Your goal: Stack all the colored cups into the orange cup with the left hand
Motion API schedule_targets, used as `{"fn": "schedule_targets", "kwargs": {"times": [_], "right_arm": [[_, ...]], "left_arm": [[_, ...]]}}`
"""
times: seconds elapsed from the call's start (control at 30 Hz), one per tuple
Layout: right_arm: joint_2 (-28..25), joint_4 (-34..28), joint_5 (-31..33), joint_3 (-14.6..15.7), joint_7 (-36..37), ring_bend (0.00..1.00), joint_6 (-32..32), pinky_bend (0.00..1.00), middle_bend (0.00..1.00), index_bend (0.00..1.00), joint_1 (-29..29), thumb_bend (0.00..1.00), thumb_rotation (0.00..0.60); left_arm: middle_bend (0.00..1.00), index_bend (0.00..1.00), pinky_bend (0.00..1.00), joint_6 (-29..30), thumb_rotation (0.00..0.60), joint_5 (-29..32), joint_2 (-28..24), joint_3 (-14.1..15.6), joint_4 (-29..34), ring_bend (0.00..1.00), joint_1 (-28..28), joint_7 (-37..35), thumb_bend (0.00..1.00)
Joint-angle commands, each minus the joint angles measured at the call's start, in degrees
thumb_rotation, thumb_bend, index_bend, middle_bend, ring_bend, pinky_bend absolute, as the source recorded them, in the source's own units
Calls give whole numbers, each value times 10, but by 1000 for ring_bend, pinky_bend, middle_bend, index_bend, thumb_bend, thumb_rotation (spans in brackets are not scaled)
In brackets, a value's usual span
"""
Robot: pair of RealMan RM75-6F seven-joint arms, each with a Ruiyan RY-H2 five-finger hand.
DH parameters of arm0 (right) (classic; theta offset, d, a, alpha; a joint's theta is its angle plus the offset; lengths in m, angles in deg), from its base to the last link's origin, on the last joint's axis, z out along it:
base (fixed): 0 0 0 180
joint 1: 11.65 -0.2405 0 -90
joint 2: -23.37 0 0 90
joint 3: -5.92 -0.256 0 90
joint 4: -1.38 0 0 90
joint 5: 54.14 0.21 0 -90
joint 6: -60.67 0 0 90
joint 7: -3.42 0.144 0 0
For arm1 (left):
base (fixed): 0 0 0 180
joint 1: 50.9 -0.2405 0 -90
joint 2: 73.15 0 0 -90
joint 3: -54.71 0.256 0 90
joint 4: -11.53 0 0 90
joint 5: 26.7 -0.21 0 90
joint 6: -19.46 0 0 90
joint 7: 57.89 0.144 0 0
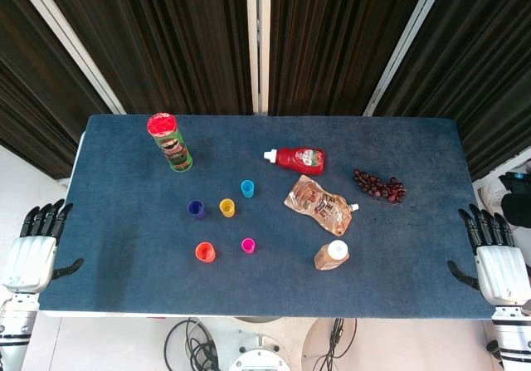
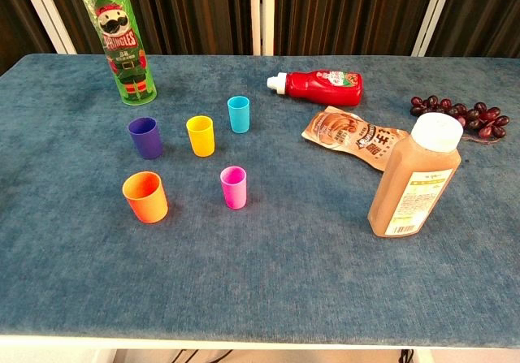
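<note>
So far nothing stacked: orange cup (image 2: 145,197) empty, purple (image 2: 145,137), yellow (image 2: 201,136), blue (image 2: 238,114), pink (image 2: 234,187) cups apart; left hand (image 1: 33,251) spread, holding nothing.

Clutter I see on the blue bench (image 2: 268,282)

Pringles can (image 2: 124,42) upright at the back left; ketchup bottle (image 2: 321,85) lying on its side, brown pouch (image 2: 356,138) flat near it, grapes (image 2: 463,115) far right, juice bottle (image 2: 414,178) standing nearest me.
</note>
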Motion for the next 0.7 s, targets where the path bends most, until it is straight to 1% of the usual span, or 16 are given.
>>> {"fn": "schedule_targets", "kwargs": {"times": [0.03, 0.4, 0.6, 0.7], "right_arm": [[2, 2, 1, 1, 1, 0, -3, 0, 0, 0, -1, 146, 600], [-2, -3, -6, -1, 6, 0, 1, 0, 0, 0, -2, 146, 600], [-4, -4, -7, -1, 8, 0, 3, 0, 0, 0, -1, 146, 600], [-5, -3, -5, -1, 7, 0, 0, 0, 0, 0, -2, 146, 600]], "left_arm": [[0, 0, 0, -2, 600, 0, 1, 2, -2, 0, 0, 0, 127], [0, 0, 0, 1, 600, -13, -5, 0, 12, 0, 7, -6, 128], [0, 0, 0, -29, 600, -8, -23, -9, 40, 0, 28, -19, 127], [0, 1, 3, -52, 600, -1, -32, -20, 56, 0, 48, -17, 128]]}}
